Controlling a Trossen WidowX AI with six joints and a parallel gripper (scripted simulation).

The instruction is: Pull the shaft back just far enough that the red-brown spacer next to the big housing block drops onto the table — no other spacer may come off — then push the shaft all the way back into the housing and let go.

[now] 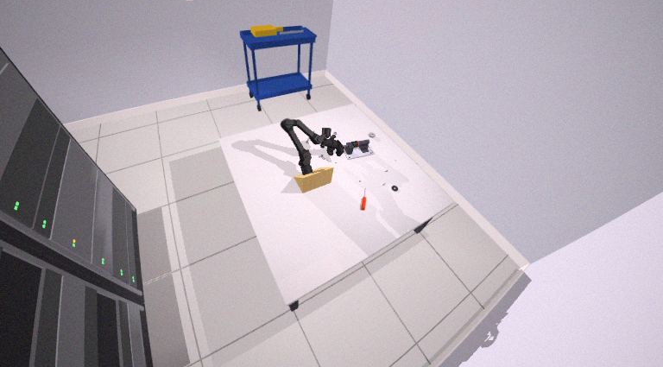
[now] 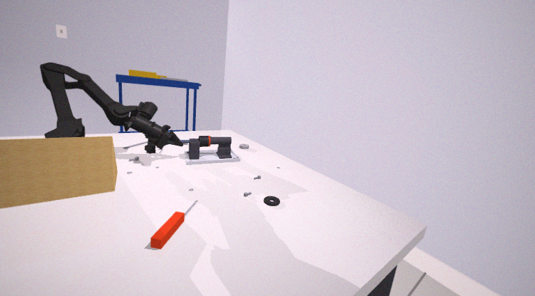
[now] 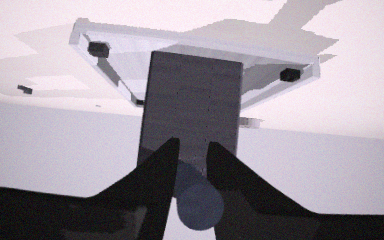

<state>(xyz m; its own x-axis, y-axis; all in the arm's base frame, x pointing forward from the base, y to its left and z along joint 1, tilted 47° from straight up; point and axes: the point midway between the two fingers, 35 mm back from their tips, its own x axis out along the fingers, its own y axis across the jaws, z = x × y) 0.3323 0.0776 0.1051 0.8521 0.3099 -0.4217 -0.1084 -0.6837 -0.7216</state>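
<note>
My gripper is shut on the blue-grey shaft, just short of the dark upright support block. The shaft's round end shows between the fingers in the wrist view. Beyond that block, dark spacers sit in a row on the shaft line. The red-brown spacer sits between them and the big housing block, still up on the shaft line. The spacers and housing are hidden in the wrist view.
The fixture stands on a pale base plate. A black ring, a grey ring, a red screwdriver and small hardware lie on the table. A wooden block stands near the arm base.
</note>
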